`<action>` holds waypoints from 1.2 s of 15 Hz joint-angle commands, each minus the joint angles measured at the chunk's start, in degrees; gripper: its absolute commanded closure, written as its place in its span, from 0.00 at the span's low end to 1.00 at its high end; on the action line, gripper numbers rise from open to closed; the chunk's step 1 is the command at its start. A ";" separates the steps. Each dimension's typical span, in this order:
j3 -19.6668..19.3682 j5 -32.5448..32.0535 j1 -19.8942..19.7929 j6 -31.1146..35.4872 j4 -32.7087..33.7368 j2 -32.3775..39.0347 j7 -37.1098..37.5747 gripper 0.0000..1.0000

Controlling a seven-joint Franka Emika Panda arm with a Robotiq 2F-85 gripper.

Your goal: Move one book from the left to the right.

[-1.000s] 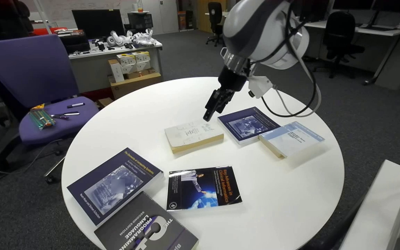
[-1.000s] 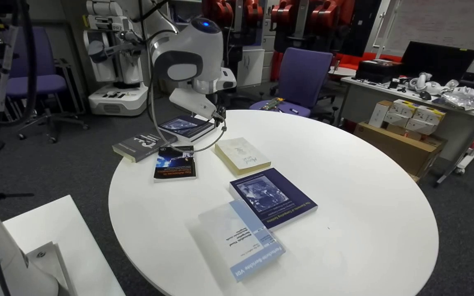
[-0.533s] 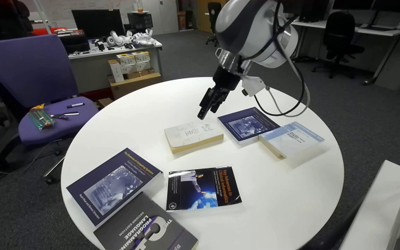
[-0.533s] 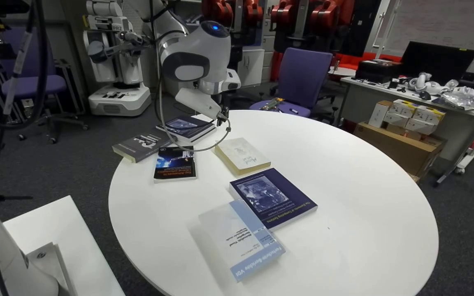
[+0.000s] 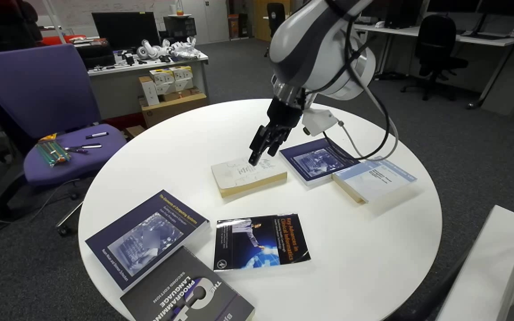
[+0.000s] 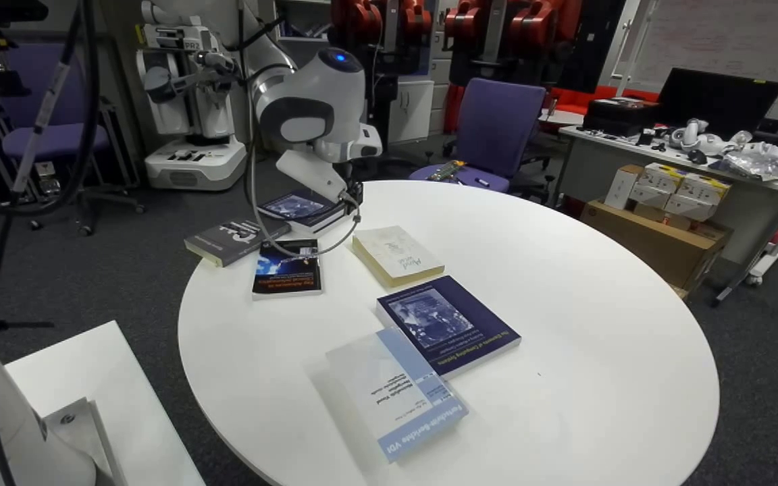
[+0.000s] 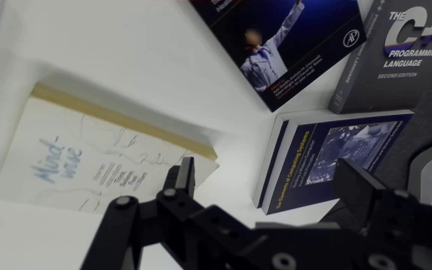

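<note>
On a round white table (image 5: 364, 254), flat near the rim, is laid the book probably meant: the copy of The Elements of Computing Systems (image 7: 321, 153) just beside The C++ Programming Language (image 7: 396, 60). Nothing is held by the gripper (image 7: 264, 163), spread wide. If nudged sideways by a misaligned grasp, that copy could be pushed over the edge. That wide gap is shown plainly only in the wrist view.

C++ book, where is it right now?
In the wrist view, the gray C++ book is at the upper right, next to the black clinical informatics book and the dark blue Elements of Computing Systems book.
</note>
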 commanded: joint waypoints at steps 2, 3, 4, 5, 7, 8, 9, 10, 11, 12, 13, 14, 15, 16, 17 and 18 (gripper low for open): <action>6.19 2.37 0.07 3.01 4.72 9.84 14.49 0.00; 7.13 2.57 0.52 4.79 5.77 12.30 17.96 0.00; 8.25 3.02 0.73 6.49 6.88 14.70 20.94 0.00; 8.94 3.04 1.09 8.62 8.11 16.84 24.03 0.00; 9.52 2.54 1.92 12.71 10.49 20.85 30.13 0.00; 9.64 2.26 2.16 14.09 11.77 22.56 33.18 0.00; 10.00 2.36 2.11 15.41 13.14 24.22 35.78 0.00; 11.48 3.13 0.92 16.28 14.72 25.80 36.85 0.00; 13.93 4.05 -1.00 17.28 16.22 27.17 36.66 0.00; 17.76 5.52 -4.07 18.19 17.89 28.54 34.69 0.00; 20.66 8.39 -6.10 18.40 19.48 29.69 31.15 0.00; 24.20 9.59 -8.84 18.50 20.68 30.74 28.96 0.00; 27.53 10.95 -11.40 18.21 21.84 31.82 26.44 0.00; 30.96 12.23 -14.28 17.42 22.84 33.07 23.69 0.00; 24.61 9.27 -8.77 17.60 20.09 30.49 29.08 0.00; 27.34 10.10 -11.08 17.60 21.00 31.29 27.26 0.00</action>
